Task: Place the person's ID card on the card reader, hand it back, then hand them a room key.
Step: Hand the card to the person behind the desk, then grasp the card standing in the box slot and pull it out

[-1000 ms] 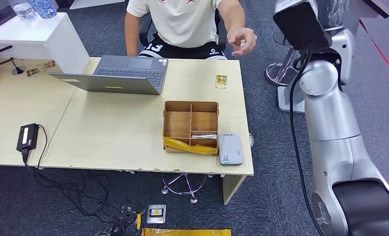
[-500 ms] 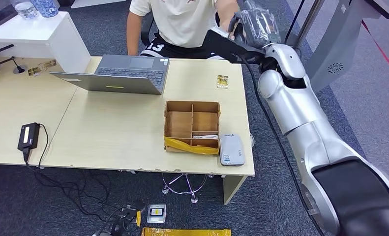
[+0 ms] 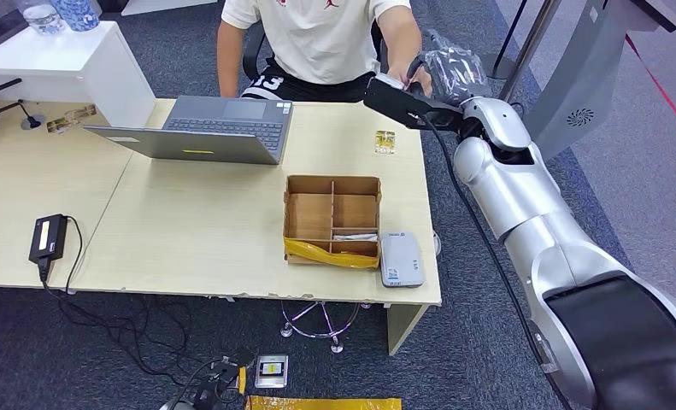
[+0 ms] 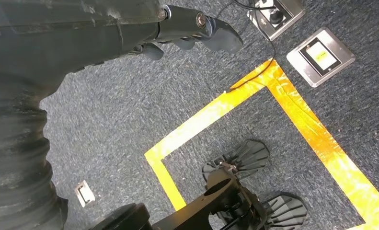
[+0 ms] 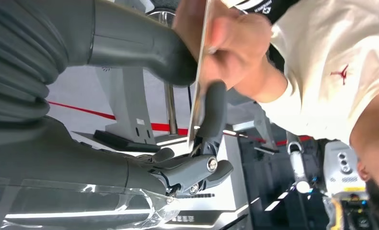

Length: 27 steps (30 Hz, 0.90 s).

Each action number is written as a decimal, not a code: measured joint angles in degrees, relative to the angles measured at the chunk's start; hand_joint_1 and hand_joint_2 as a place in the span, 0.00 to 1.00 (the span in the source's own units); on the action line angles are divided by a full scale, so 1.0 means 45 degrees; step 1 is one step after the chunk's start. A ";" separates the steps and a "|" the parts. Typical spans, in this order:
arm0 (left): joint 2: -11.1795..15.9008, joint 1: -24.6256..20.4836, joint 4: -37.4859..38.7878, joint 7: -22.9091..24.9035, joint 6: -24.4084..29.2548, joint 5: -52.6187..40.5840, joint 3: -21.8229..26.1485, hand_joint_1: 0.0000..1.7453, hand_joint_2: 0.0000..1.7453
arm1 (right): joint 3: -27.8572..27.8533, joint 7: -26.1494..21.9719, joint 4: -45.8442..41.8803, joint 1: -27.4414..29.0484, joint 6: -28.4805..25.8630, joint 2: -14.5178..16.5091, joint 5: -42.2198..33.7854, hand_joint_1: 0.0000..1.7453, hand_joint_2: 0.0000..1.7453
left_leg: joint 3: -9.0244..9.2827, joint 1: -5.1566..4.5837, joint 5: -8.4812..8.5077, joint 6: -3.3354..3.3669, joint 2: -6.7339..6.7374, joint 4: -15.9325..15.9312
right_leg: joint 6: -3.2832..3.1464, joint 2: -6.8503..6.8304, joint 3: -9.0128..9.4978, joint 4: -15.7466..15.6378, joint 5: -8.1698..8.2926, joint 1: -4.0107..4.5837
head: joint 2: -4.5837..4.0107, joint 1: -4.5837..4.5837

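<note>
Handover is under way at the far right corner of the pale wooden desk (image 3: 206,222). A second ago the silver right arm stood raised beside the desk with the person's hand held out ahead; half a second ago it swung in toward that hand, and now the robot's right hand (image 3: 400,96) has settled a little lower, right against the person's hand (image 3: 413,79). In the right wrist view the thin pale ID card (image 5: 198,76) is seen edge-on, with the grey thumb (image 5: 144,45) on one face and a dark finger (image 5: 212,112) on the other, while the person's fingers (image 5: 235,43) grip its far end. So the right hand is pinching the card, and both parties hold it at once; I judge the card has not yet fully passed to the robot.

The left hand (image 4: 187,31) hangs over dark carpet crossed by yellow floor tape (image 4: 273,105), fingers loosely curled with nothing in them.

The grey rounded card reader (image 3: 401,260) lies at the near desk edge, just beside the brown compartmented cardboard box (image 3: 332,220), well apart from the card. A small yellowish card (image 3: 385,142) lies on the desk near the right hand; whether it is the room key I cannot tell. The open grey laptop (image 3: 206,128) sits to the left
</note>
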 joint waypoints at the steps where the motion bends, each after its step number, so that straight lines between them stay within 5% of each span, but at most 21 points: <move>1: 0.0001 -0.0015 -0.0004 0.0018 -0.0007 -0.0032 0.0000 0.00 1.00 | 0.0000 -0.0035 0.0040 0.0001 -0.0240 -0.0027 -0.0167 0.00 1.00 | 0.0001 0.0000 0.0000 0.0000 0.0005 0.0000 | 0.0000 0.0006 0.0000 0.0000 0.0001 0.0000 | 0.0000 0.0000; 7: 0.0002 -0.0010 -0.0005 -0.0120 0.0043 -0.0042 0.0000 0.00 1.00 | -0.0056 -0.1460 0.0146 0.0007 -0.1566 -0.0083 -0.1623 0.00 1.00 | 0.0001 0.0001 -0.0001 -0.0001 0.0012 0.0001 | -0.0002 0.0010 0.0000 0.0003 0.0002 0.0001 | 0.0001 -0.0002; 14: 0.0022 0.0074 -0.0005 -0.0289 0.0091 0.0034 0.0000 0.00 1.00 | -0.0228 -0.1902 -0.0154 0.0147 -0.1373 -0.0085 -0.2274 0.00 1.00 | 0.0001 0.0002 -0.0001 -0.0001 0.0012 -0.0001 | -0.0002 0.0009 0.0002 0.0003 0.0001 0.0001 | 0.0002 -0.0001; 19: 0.0028 0.0134 -0.0005 -0.0366 0.0407 0.0142 0.0000 0.00 1.00 | -0.0231 -0.1234 -0.1441 0.1166 0.0629 -0.0129 -0.3264 0.00 1.00 | 0.0019 0.0002 -0.0001 -0.0001 0.0012 0.0000 | -0.0002 0.0008 0.0013 0.0000 0.0001 0.0002 | 0.0001 -0.0001; 27: 0.0032 0.0207 -0.0005 -0.0416 0.0532 0.0390 0.0005 0.00 1.00 | -0.0139 0.1661 -0.7768 0.5550 0.4239 -0.0766 -0.4050 0.00 1.00 | 0.0017 0.0003 -0.0023 -0.0016 0.0027 -0.0002 | -0.0004 0.0012 0.0011 -0.0003 -0.0004 0.0002 | 0.0002 -0.0003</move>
